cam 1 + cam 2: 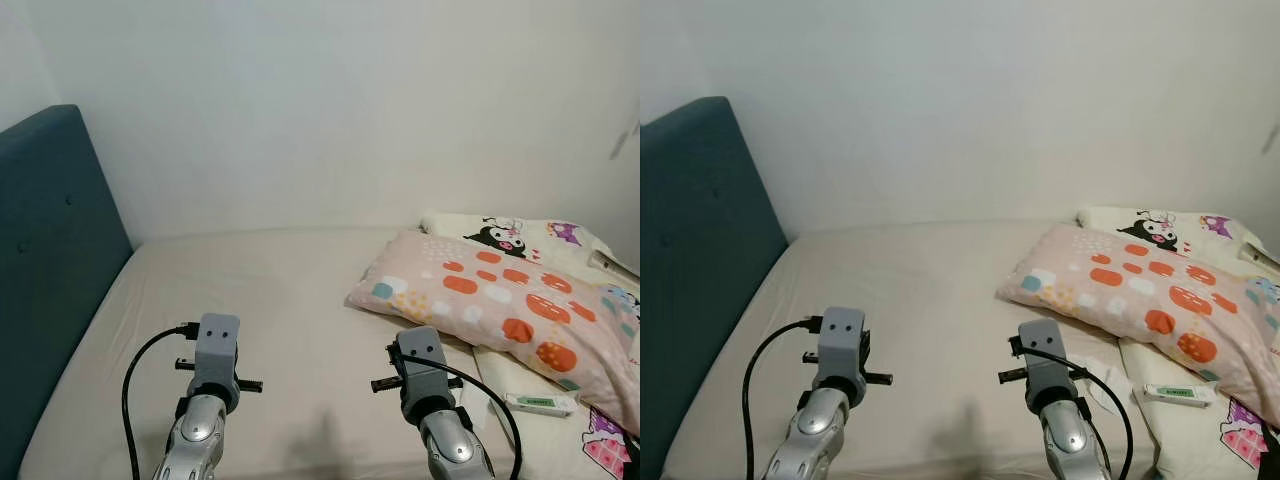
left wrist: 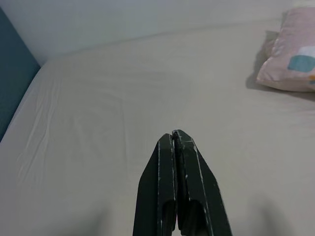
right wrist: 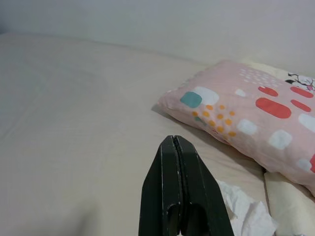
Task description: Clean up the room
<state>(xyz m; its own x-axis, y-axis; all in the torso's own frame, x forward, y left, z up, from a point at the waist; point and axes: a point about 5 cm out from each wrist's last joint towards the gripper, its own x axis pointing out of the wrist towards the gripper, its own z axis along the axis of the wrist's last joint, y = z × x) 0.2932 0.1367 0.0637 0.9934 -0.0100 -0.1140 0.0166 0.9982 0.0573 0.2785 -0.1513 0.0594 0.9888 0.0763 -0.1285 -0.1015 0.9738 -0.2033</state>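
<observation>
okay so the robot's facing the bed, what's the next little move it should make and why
Probably open the right gripper and lower it toward the crumpled tissue just beside it. Both it and the left gripper are shut and hold nothing, hovering over the sheet. The tissue is loose litter next to the pink pillow and the nearest thing to tidy.

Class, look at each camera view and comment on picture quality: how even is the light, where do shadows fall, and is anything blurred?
Left eye view: soft, even light, sharp, with a faint shadow on the bed sheet near the bottom edge. Left wrist view: the shut left gripper looks slightly soft up close; the pillow casts a shadow beside it. Right wrist view: sharp; a shadow lies under the pillow, crumpled tissue beside the shut right gripper.
</observation>
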